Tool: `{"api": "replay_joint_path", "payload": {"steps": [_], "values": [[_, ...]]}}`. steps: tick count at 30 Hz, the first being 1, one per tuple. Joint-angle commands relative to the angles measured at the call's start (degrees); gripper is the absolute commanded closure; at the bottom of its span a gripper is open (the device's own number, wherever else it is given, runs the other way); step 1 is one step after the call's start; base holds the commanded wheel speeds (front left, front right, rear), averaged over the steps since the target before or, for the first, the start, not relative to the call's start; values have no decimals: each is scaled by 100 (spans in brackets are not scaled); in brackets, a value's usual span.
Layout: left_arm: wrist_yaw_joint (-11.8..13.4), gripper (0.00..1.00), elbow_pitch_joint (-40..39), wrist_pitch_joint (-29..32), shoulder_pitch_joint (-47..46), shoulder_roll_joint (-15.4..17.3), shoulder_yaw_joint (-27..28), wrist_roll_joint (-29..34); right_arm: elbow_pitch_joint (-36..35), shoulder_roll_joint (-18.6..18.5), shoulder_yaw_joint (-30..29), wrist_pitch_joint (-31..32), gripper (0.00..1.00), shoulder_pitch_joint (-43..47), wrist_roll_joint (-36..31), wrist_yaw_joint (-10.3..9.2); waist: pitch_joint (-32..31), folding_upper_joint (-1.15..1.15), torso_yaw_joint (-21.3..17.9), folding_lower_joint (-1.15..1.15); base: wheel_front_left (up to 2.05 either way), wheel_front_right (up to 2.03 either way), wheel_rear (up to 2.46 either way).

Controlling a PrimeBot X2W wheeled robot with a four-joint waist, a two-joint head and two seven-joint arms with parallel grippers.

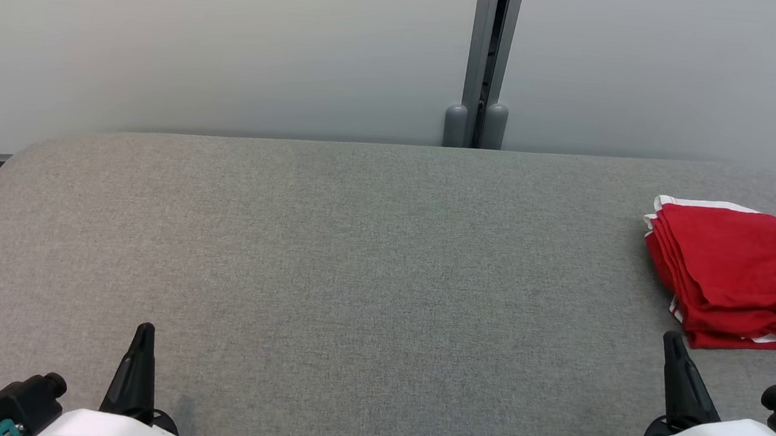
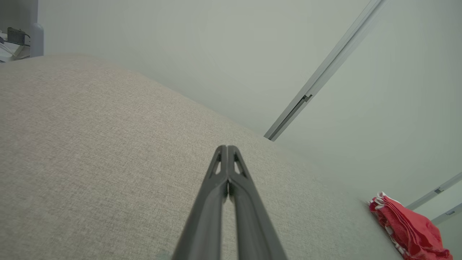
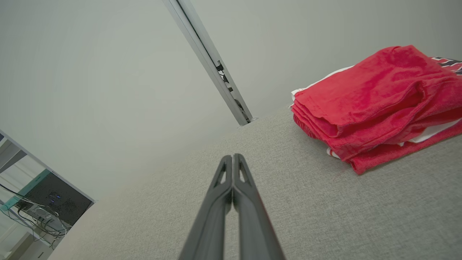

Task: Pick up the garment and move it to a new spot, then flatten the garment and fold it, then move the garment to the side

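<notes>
1. Dark and white lettering is showing at the right edge of the red garment (image 1: 734, 276). The head view is cutting it off, so I cannot read it. In my right wrist view, just a corner of that print is peeking out at the top of the pile.
2. I am holding my left claw (image 1: 142, 337) low over the near left part of the grey fabric-covered table (image 1: 357, 243), with the fingers pointing away from me toward the pale wall (image 1: 235, 36). In the left wrist view its two fingers are pressing together at the tips, leaving a thin slit lower down.
3. I am holding my right claw (image 1: 672, 341) over the near right part of the table, likewise pointing forward. Its tip is sitting near the garment's near edge but apart from it. The right wrist view is showing these fingers closed tip to tip too.
4. The garment is lying on the right side of the table, well apart from my left claw. It is folded into a stack of several layers, red with white trim showing along the left and near edges. The top layer is sagging in soft wrinkles.
5. A grey metal post (image 1: 486, 58) is standing against the wall behind the table.
</notes>
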Motion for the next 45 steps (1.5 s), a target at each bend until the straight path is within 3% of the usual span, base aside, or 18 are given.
{"api": "replay_joint_path", "payload": {"steps": [1, 45], "values": [[-18, 100, -103, 41, -192, 37, 48, -222, -110, -29, -70, 54, 100, -169, 223, 0, 2, 0, -1, 0, 0, 0, 0], [-104, 100, -200, 878, -504, 60, 273, -3283, -142, 58, -495, 833, 100, -257, 3243, 1, 55, 0, -36, 0, 0, 0, 0]]}}
